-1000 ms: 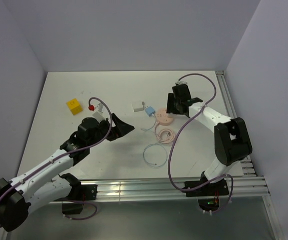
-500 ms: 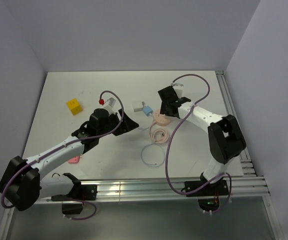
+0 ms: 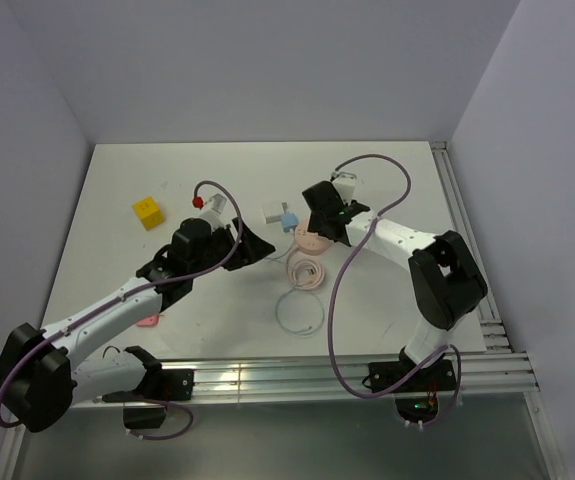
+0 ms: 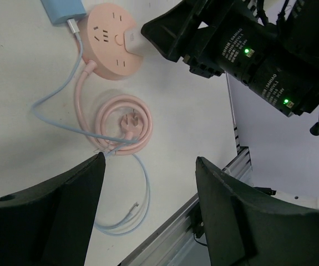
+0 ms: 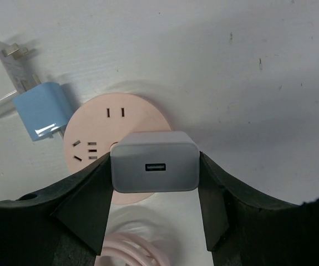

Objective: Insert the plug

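Observation:
The light-blue plug (image 3: 289, 220) lies flat on the table beside a round pink socket block (image 3: 312, 243), with a thin pale cable running from it. It also shows in the right wrist view (image 5: 40, 111) and the left wrist view (image 4: 64, 10). My right gripper (image 5: 153, 166) is shut on a white adapter block (image 5: 153, 160) with a USB port, held on or just above the pink socket block (image 5: 92, 144). My left gripper (image 4: 148, 160) is open and empty, hovering left of the pink coiled cord (image 4: 123, 124).
A white piece with metal prongs (image 5: 15, 61) touches the blue plug. A thin cable loop (image 3: 297, 312) lies near the front. A yellow cube (image 3: 147, 212) sits at the left, a small pink item (image 3: 148, 321) under the left arm. A metal rail (image 3: 347, 375) lines the near edge.
My right gripper has moved left with the white block and the pink socket block. My left gripper has barely moved. The pink coil shifted slightly left.

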